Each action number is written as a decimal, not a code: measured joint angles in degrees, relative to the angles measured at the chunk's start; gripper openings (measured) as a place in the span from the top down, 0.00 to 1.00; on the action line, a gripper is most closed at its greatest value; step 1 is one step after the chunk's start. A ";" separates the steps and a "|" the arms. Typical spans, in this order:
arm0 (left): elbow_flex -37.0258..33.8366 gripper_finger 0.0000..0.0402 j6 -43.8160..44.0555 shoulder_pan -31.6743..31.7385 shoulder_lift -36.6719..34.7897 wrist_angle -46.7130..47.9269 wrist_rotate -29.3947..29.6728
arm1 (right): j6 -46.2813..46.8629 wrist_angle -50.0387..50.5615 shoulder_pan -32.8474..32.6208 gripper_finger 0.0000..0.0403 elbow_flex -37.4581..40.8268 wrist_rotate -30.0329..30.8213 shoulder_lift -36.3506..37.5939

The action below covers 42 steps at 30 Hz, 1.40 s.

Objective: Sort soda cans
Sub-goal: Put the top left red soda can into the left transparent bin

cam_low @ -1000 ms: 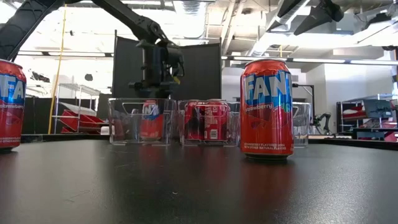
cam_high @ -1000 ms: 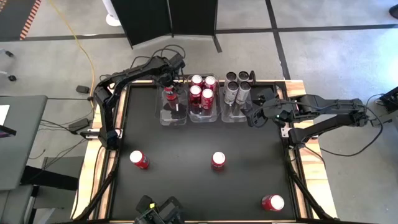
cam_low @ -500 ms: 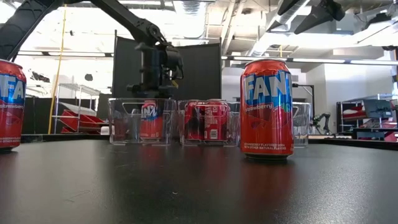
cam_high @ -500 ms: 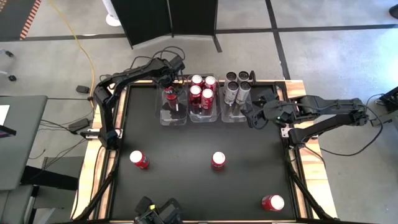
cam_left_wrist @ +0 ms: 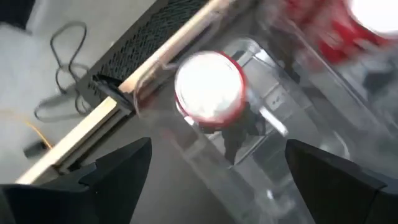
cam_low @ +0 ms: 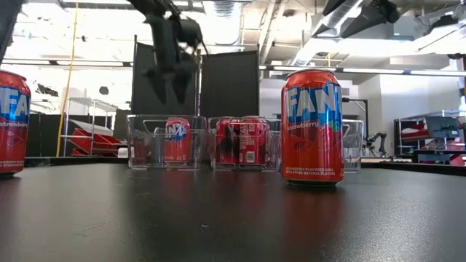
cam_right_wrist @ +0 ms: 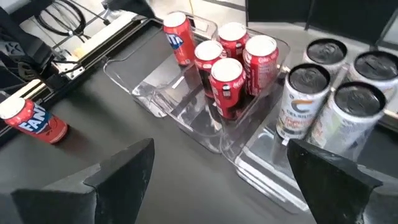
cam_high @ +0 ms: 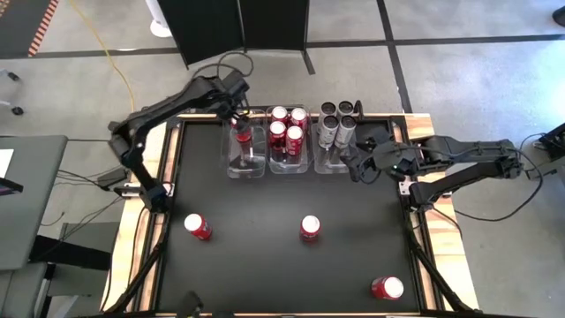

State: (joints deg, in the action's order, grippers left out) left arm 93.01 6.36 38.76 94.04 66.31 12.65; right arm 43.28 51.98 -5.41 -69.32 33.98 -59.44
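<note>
Table: black tabletop (cam_high: 265, 256), three clear plastic bins (cam_high: 246, 163).
Can: red soda can (cam_high: 240, 134) upright, axis vertical, in left bin.
Left gripper (cam_low: 169, 80): spread wide, empty, directly above can.

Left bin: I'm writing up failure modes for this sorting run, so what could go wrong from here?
The open left gripper hangs just above the lone red soda can in the clear plastic left bin; swinging away low could clip it. The three red cans loose on the black table, like the middle one, could topple if nudged during a grab.
</note>
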 joint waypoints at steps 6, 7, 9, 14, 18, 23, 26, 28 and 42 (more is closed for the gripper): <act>0.02 0.09 -5.12 -5.06 -11.14 11.50 -6.32 | -9.65 -6.62 2.80 0.05 -0.02 -6.99 -1.11; 0.02 0.09 -4.07 -6.06 -12.96 13.25 -6.92 | -10.18 -7.22 3.16 0.05 -0.04 -7.01 -1.22; -0.11 0.09 -0.65 -8.57 -16.43 16.49 -6.91 | -11.21 -7.62 3.89 0.05 -0.02 -7.04 -1.57; -4.01 0.09 11.20 -15.88 -24.59 20.15 -6.84 | -13.99 -10.76 6.18 0.05 -0.02 -7.04 -2.81; -9.48 0.09 22.89 -23.94 -29.36 21.91 -7.51 | -17.06 -13.53 8.10 0.05 -0.04 -9.96 -3.95; -16.68 0.09 35.96 -36.13 -32.85 21.58 -10.90 | -20.43 -15.45 11.36 0.05 -0.02 -16.68 -6.19; -19.93 0.09 42.88 -43.00 -33.16 21.17 -10.93 | -21.47 -16.49 12.91 0.05 -0.02 -19.64 -7.76; -21.54 0.09 46.68 -46.62 -32.73 20.20 -10.92 | -22.18 -17.39 13.95 0.05 -0.02 -21.20 -8.86; -25.88 0.09 57.87 -59.41 -22.58 18.67 -10.89 | -24.32 -25.84 16.13 0.05 0.00 -29.15 -15.08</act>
State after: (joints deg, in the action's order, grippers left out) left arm 67.13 64.23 -20.65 71.46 84.97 1.76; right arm 18.96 26.15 10.72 -69.32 4.83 -74.52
